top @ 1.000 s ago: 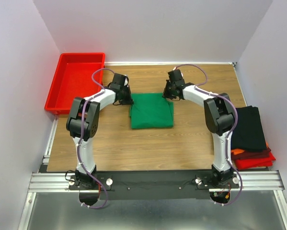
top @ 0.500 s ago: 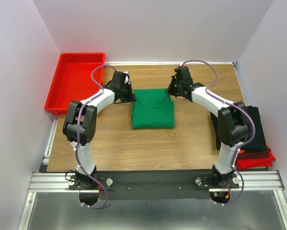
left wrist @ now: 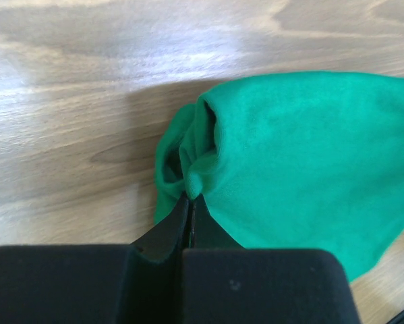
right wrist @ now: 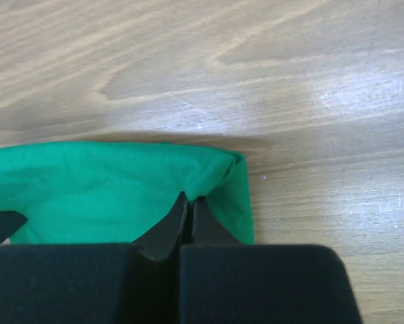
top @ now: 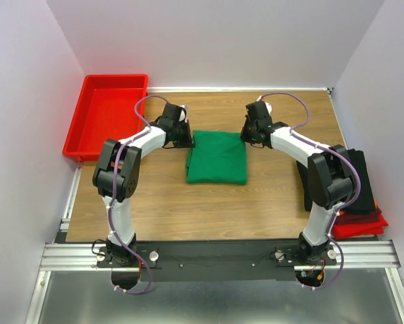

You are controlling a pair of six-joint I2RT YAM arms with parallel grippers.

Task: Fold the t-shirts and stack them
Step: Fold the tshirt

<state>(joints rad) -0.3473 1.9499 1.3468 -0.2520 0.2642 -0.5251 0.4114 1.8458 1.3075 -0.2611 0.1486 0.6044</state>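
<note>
Green t-shirt (top: 216,156) sits mid-way across the counter (top: 161,202), already folded into a rectangle. Left tool (left wrist: 189,197) and right tool (right wrist: 187,197) each pinch a far corner, jaws tight on cloth. I'd guess moving it onto the folded stack (top: 365,192) at right is what's left. The right arm hides part of that stack.

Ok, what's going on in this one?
Both arms are working on the green t-shirt, which lies folded into a rough rectangle in the middle of the table. The left gripper is pinched shut on its far left corner and the right gripper on its far right corner, so the far edge is held at both ends. A stack of folded shirts, black on top with orange and red below, sits at the right side. A red tray sits at far left.
</note>
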